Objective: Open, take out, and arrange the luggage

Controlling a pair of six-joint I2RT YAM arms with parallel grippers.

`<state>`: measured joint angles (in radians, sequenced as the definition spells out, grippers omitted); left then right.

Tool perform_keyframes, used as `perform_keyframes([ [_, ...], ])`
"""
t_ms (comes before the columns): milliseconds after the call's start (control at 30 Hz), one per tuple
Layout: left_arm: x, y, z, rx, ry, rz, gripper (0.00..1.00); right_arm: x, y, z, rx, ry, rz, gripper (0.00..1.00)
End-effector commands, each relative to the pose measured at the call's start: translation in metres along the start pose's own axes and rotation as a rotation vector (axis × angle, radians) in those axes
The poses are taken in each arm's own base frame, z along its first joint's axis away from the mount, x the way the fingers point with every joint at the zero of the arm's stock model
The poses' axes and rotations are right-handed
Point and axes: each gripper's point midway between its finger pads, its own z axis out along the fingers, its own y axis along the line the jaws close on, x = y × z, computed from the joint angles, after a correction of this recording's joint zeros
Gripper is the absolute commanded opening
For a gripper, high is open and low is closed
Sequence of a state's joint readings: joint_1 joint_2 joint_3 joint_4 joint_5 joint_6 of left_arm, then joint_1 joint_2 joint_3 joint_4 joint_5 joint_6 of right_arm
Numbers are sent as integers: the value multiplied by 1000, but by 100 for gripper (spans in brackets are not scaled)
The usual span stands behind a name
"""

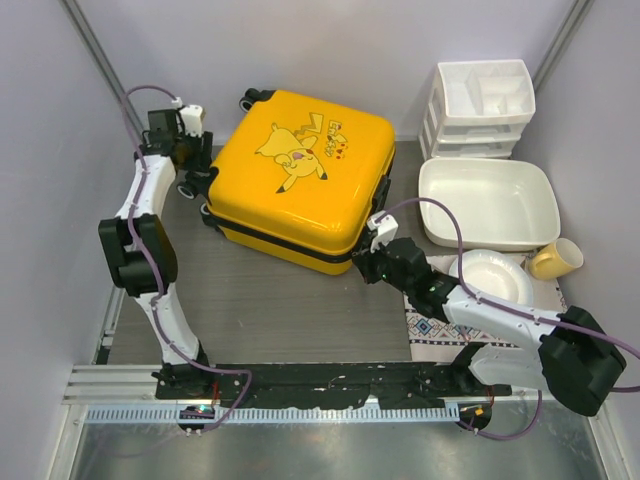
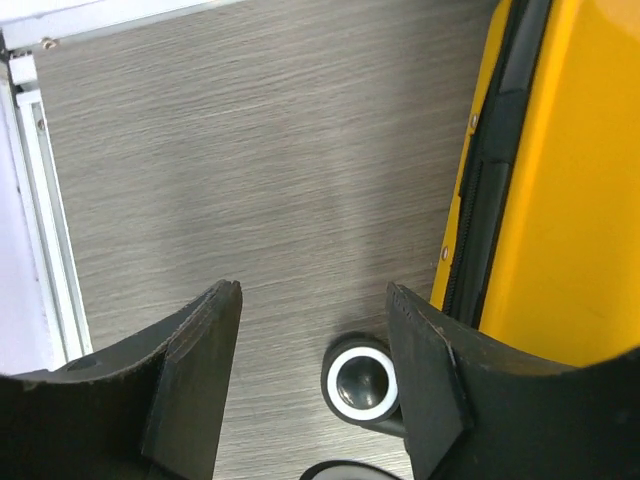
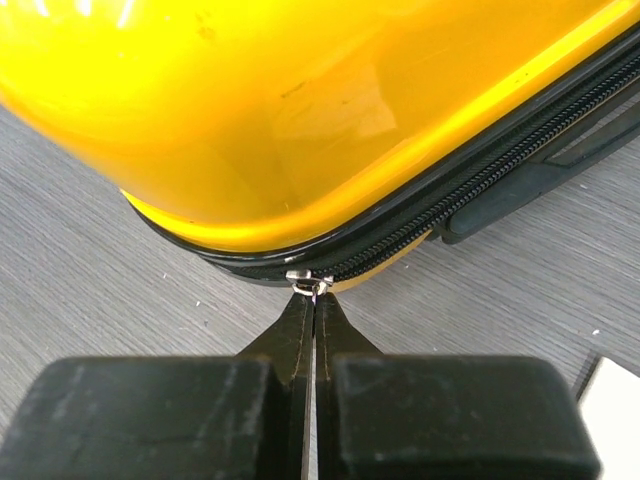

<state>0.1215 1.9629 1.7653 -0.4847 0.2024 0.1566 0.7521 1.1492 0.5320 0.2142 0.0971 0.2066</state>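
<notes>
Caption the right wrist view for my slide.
Right hand pinched shut on the zipper pull at a corner of the yellow luggage.

Overhead cam, wrist cams close (share luggage (image 1: 300, 175))

A robotics lab test cell, not a home. A left arm (image 1: 150, 250) and a right arm (image 1: 500, 315) stand bolted to an aluminium rail (image 1: 120, 380) at the near edge of a grey wood-grain table (image 1: 290, 300). Plain pale walls (image 1: 50, 150) and slanting metal frame posts (image 1: 100, 50) box the table in. Purple cables (image 1: 440, 215) loop along the arms. The only domestic touches are props on the table: yellow cartoon-print luggage (image 1: 300, 175), a white drawer organizer (image 1: 480, 105), a white basin (image 1: 490, 200), and a plate (image 1: 495, 280) on a patterned mat (image 1: 430, 325) beside a yellow mug (image 1: 555, 260).
</notes>
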Motion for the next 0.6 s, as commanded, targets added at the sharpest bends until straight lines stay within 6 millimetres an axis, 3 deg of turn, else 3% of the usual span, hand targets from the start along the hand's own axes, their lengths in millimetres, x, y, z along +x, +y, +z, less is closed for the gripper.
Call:
perform_keyframes([
  [0, 4, -6, 2, -22, 37, 225, 62, -33, -9, 9, 41, -106, -14, 1],
  [67, 14, -10, -10, -3, 57, 290, 58, -33, -10, 16, 43, -99, -25, 1],
  [100, 43, -14, -12, 22, 118, 299, 57, -40, -12, 19, 48, -112, -28, 1],
  [300, 109, -29, -64, 78, 191, 291, 49, -73, -34, 52, 65, -175, -36, 1],
  [433, 128, -34, -80, 56, 203, 213, 50, -98, -47, 83, 57, -209, -80, 1],
  [500, 133, -32, -80, 24, 205, 167, 52, -108, -39, 99, 1, -210, -95, 1],
  [567, 128, -26, -84, -19, 200, 88, 61, -110, -31, 103, -48, -195, -101, 1],
])
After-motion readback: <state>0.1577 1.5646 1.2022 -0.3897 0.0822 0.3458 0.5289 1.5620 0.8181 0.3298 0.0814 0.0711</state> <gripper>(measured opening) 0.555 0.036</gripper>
